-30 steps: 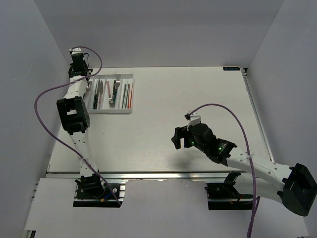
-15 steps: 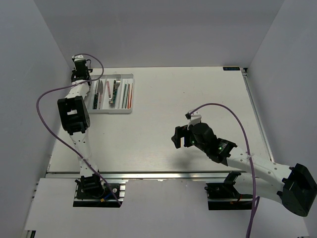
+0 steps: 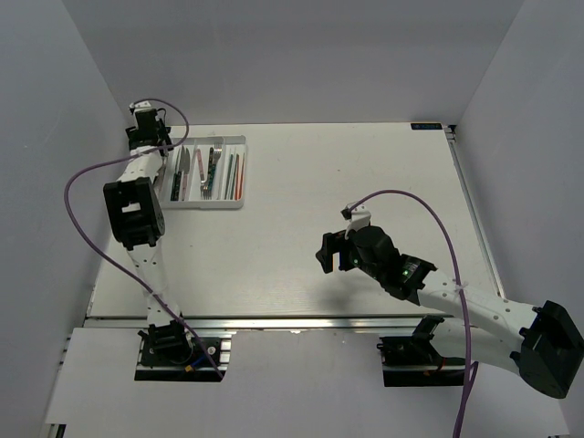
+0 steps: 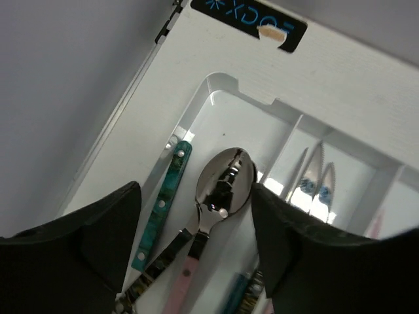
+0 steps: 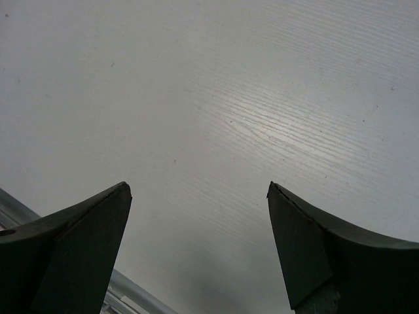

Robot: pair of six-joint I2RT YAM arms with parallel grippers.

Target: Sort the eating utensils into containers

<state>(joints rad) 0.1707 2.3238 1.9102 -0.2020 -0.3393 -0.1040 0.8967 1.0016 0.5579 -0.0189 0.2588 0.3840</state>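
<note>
The white tray [image 3: 219, 206] sits at the table's far left, with knives [image 3: 182, 173], forks [image 3: 210, 169] and chopsticks [image 3: 235, 175] lying in its compartments. My left gripper [image 3: 157, 146] hovers over the tray's leftmost compartment. In the left wrist view, the left gripper [image 4: 195, 190] is open, its fingers wide apart and touching nothing. A pink-handled spoon [image 4: 226, 180] lies in the compartment below the gap, beside a teal handle [image 4: 167, 199] and a dark patterned handle [image 4: 157, 268]. Three knife tips [image 4: 314, 176] show in the neighbouring compartment. My right gripper [image 3: 327, 253] is open over bare table [image 5: 216, 98], holding nothing.
The grey left wall [image 3: 55, 137] stands close beside the tray and my left arm. A black label [image 4: 249, 23] marks the table's far edge. A metal rail [image 5: 131, 294] runs along the near edge below my right gripper. Purple cables [image 3: 82, 210] loop from both arms.
My left gripper has gone from shut to open, and the pink-handled spoon now lies free in the leftmost compartment. The left wrist shifted slightly toward the near edge. The right arm has not moved.
</note>
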